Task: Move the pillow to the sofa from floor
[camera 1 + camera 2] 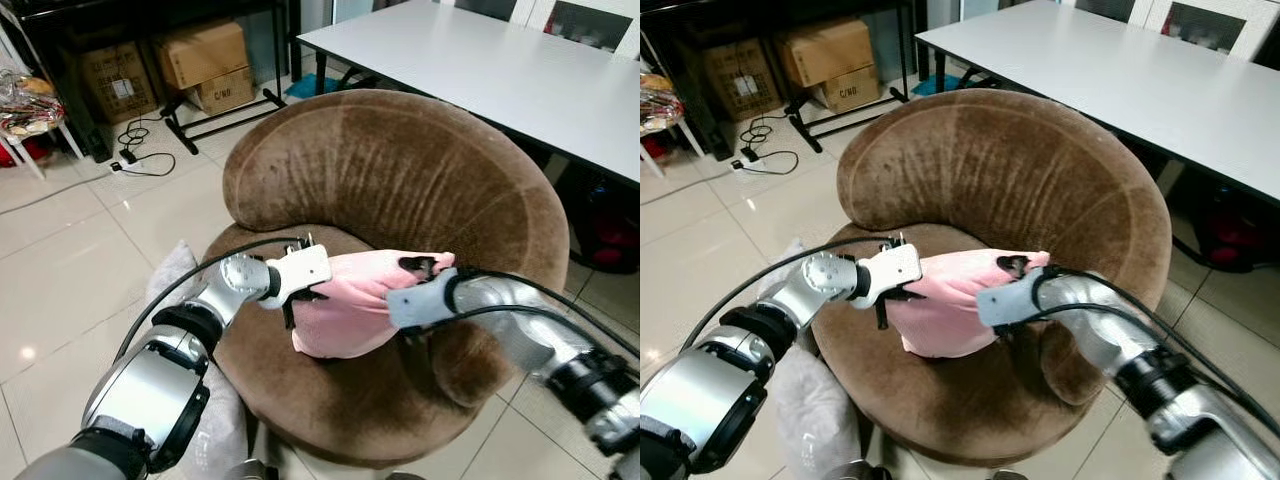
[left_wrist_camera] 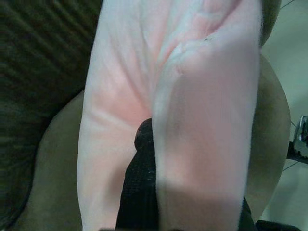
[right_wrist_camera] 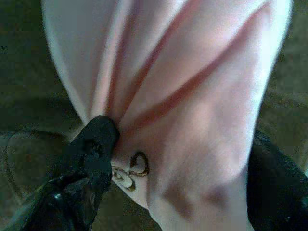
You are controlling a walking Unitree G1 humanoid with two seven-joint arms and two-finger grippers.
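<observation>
One pink pillow sits on one round brown sofa chair, held between two grippers, the left gripper and the right gripper. One grey cushion lies on the floor beside the chair. Behind stand one white tabletop and three cardboard boxes.

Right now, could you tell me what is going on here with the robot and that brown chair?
The robot is holding a pink pillow between both arms over the seat of the round brown sofa chair. The left gripper pinches one end and the right gripper the other, each with its jaws shut on the fabric. The pillow sits low over the seat cushion; whether it rests on it cannot be told. A grey cushion lies on the tiled floor beside the chair.
</observation>
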